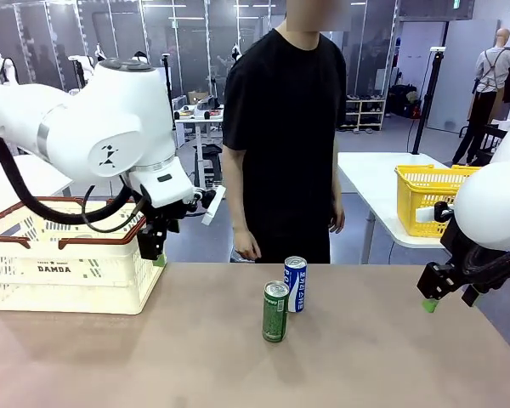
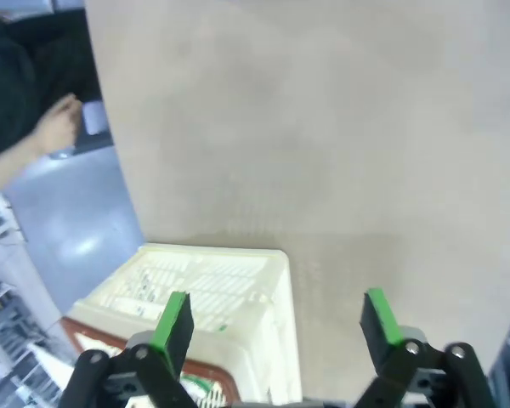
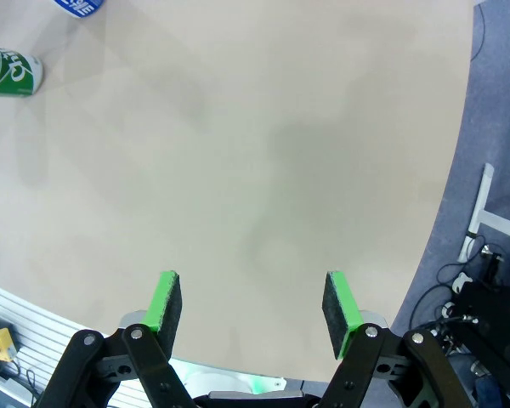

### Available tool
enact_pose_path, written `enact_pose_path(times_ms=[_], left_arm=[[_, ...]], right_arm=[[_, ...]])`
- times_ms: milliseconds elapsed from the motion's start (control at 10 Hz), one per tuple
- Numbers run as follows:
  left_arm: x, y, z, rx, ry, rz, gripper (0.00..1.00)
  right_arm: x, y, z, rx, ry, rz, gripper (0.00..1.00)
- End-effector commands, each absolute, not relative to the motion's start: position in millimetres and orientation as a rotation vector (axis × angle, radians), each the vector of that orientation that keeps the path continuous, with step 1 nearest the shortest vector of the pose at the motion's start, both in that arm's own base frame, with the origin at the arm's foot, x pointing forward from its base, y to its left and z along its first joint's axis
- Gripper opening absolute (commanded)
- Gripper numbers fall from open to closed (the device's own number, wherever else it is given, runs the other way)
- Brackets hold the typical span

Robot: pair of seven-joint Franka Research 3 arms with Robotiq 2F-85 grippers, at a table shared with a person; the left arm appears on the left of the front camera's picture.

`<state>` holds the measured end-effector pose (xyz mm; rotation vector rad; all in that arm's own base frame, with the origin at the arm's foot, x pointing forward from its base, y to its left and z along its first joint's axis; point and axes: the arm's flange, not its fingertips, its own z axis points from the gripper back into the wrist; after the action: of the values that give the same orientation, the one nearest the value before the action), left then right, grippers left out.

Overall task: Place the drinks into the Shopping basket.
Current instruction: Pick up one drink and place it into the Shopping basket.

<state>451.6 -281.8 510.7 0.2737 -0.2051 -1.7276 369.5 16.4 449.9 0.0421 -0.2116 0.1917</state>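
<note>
Upright mid-table (image 1: 365, 357): green can (image 1: 275, 312), blue can (image 1: 296, 284) at its 1 o'clock; Shopping basket (image 1: 34, 289) at 9. Prob. light, stiff, slick (thin walls dent), so pinch mid-body. Left end effector (image 2: 276, 323) & right end effector (image 3: 253, 310) spread, empty.

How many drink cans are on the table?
2: a slim green metal can in the middle, and a slim blue metal can just behind it to its right. The cream slotted basket could hide more.
</note>
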Motion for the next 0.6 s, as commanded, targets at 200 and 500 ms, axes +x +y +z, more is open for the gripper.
enact_pose_path(times_ms=[200, 500], left_arm=[[452, -282, 511, 0.274, -0.205, -1.728, 1.00], [452, -282, 511, 0.274, -0.205, -1.728, 1.00]], right_arm=[[369, 15, 450, 0.042, -0.213, 0.192, 0.84], [369, 15, 450, 0.042, -0.213, 0.192, 0.84]])
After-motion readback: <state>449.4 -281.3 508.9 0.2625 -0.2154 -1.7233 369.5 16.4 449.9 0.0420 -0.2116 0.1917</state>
